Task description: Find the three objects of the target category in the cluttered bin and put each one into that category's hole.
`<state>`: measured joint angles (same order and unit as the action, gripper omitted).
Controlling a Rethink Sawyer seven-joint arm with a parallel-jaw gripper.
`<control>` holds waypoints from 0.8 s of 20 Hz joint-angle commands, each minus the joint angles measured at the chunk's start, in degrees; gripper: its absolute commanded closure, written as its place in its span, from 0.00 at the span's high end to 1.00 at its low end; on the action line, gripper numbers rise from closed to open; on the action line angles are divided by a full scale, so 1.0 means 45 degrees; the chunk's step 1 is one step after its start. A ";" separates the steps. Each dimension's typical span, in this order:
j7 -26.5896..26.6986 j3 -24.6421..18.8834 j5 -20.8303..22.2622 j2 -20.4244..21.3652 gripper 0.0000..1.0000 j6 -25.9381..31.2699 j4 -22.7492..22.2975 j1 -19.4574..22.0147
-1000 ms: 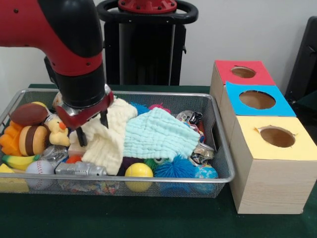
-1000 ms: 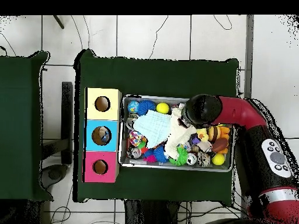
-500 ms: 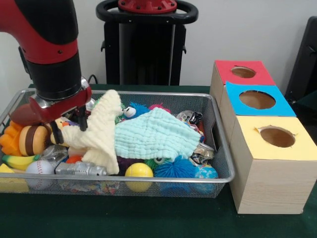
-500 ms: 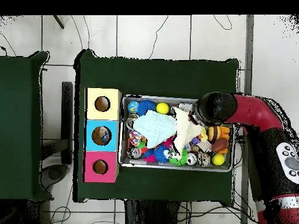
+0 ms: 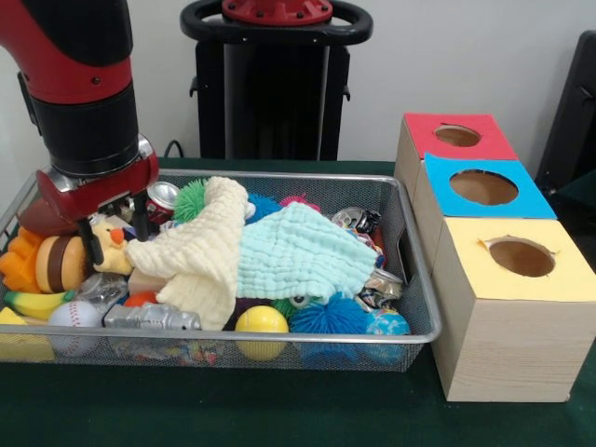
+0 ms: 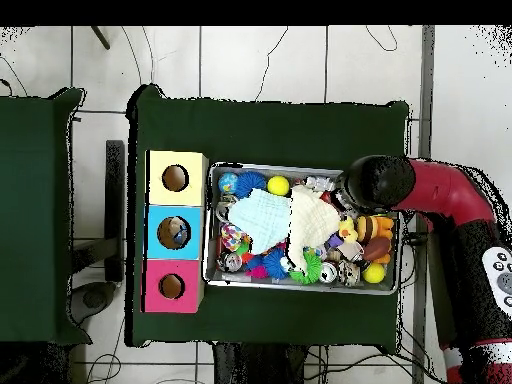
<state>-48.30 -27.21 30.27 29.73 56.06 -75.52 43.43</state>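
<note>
Wire bin (image 5: 410, 307) and three boxes (image 5: 507, 317) sit on green table (image 5: 279, 410).

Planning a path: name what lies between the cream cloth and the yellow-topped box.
Front view: pale mint muslin cloth, then the wire bin's end wall.

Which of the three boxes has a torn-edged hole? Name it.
The yellow-topped box: its hole's rim is ragged, while the blue box and red box have clean round holes.

Three boxes (image 5: 484, 242), two cloths (image 5: 251, 251)
</note>
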 commanded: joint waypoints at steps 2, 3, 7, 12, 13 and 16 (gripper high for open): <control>0.1354 -0.0494 0.0356 -0.0200 1.00 0.0251 0.0157 -0.0193; 0.1326 -0.0454 0.0443 -0.0286 1.00 0.0132 0.0204 -0.0196; 0.1244 -0.0218 0.0839 -0.0653 1.00 -0.0450 0.0171 -0.0050; 0.1284 -0.0086 0.1197 -0.0863 1.00 -0.0630 0.0300 -0.0033; 0.1311 -0.0105 0.1237 -0.0890 1.00 -0.0652 0.0330 -0.0008; 0.1440 -0.0218 0.1225 -0.0913 1.00 -0.0582 0.0347 0.0114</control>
<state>-48.30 -27.21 32.32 28.17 56.05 -75.42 43.35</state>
